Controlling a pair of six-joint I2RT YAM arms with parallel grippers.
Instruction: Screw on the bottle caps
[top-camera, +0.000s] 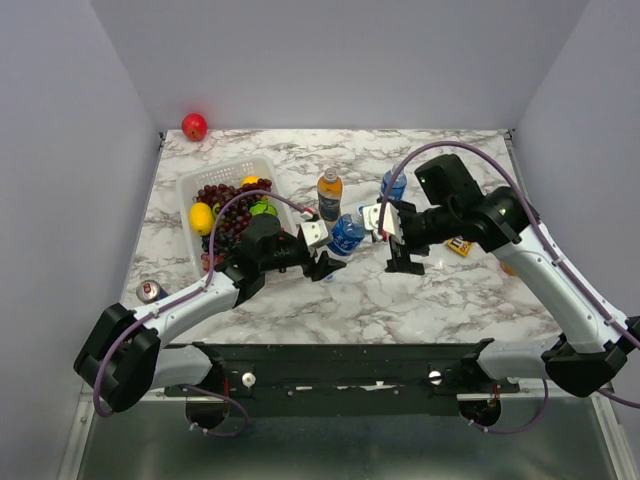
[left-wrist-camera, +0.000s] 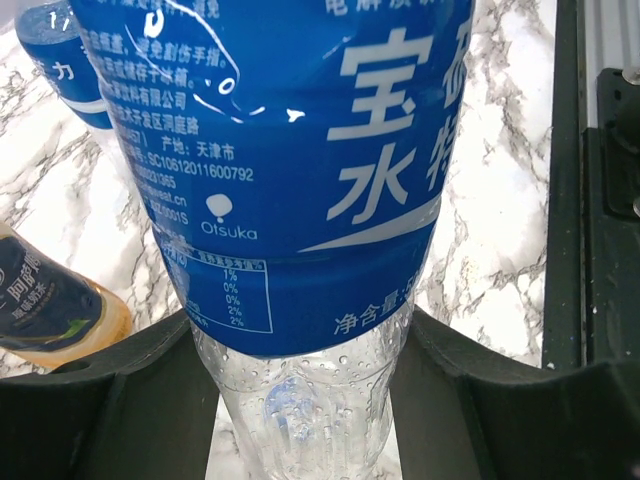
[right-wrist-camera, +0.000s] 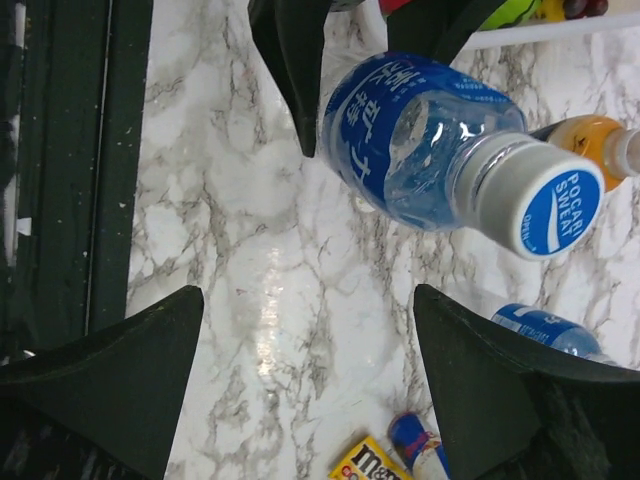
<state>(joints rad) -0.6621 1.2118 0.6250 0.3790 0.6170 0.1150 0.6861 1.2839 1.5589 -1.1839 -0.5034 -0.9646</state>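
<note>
My left gripper (left-wrist-camera: 305, 400) is shut on the lower body of a clear bottle with a blue label (left-wrist-camera: 300, 180), which is held up in the air near the table's middle (top-camera: 347, 233). A white cap with a blue top (right-wrist-camera: 545, 205) sits on that bottle's neck. My right gripper (right-wrist-camera: 300, 340) is open over bare marble just right of the bottle (top-camera: 404, 260), with nothing between its fingers. A second blue-label bottle (top-camera: 393, 185) and an orange-drink bottle (top-camera: 329, 193) stand behind. No loose caps show.
A white basket (top-camera: 190, 185) of grapes and fruit sits at the left, a red apple (top-camera: 194, 126) in the far left corner. A drink can (top-camera: 150, 291) stands near the left edge. A yellow candy packet (right-wrist-camera: 375, 465) and a red-blue can (right-wrist-camera: 420, 445) lie by my right gripper.
</note>
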